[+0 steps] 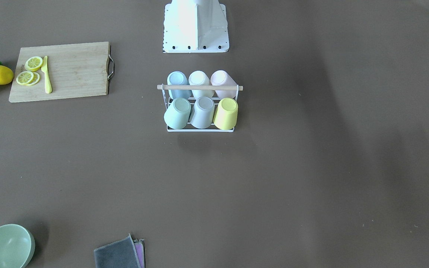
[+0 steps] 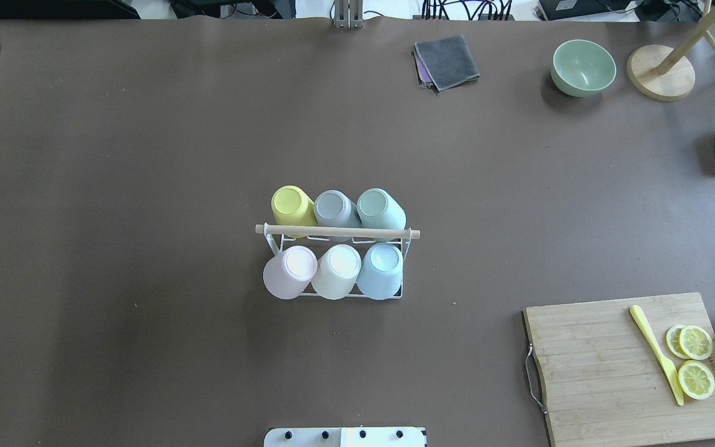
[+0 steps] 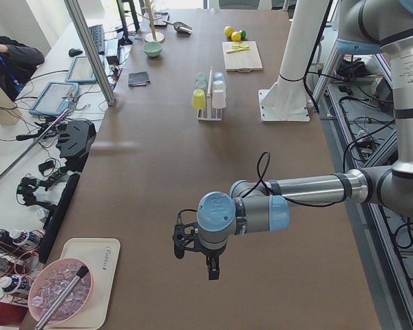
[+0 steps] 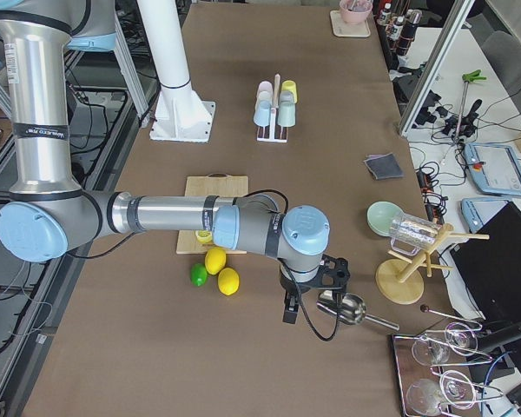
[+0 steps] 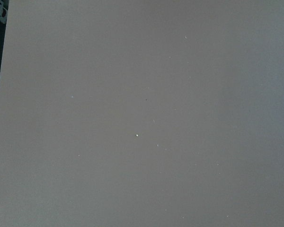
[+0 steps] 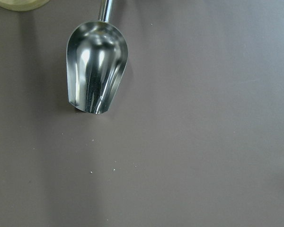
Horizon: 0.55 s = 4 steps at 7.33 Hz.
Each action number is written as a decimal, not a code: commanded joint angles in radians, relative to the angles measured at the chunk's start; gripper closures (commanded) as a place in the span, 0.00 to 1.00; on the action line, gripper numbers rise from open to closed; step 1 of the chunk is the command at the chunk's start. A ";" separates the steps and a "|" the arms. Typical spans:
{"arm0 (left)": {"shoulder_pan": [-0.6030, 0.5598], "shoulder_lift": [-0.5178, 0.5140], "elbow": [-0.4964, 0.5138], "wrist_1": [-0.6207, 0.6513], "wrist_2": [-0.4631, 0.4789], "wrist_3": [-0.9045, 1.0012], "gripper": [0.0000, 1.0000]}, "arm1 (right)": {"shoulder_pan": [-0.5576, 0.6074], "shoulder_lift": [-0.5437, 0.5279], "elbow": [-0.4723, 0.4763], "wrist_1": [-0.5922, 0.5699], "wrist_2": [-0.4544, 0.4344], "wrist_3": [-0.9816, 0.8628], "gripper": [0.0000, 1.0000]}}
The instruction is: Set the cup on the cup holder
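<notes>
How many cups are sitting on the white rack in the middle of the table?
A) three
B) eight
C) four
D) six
D. The cup holder carries six cups, three in each row: the yellow cup, grey cup and green cup on one side of the wooden rod, and the pink cup, white cup and blue cup on the other.

Cutting board (image 2: pixel 599 372) holds lemon slices (image 2: pixel 696 379) and, seemingly, a knife (image 2: pixel 656 354).
</notes>
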 commanded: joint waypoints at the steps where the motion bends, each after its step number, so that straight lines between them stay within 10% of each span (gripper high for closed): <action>1: 0.003 0.001 0.004 -0.001 -0.039 0.001 0.02 | 0.000 0.000 -0.001 0.000 -0.018 -0.101 0.00; 4: 0.003 -0.001 0.002 -0.008 -0.038 -0.003 0.01 | 0.000 -0.002 0.000 0.002 -0.019 -0.104 0.00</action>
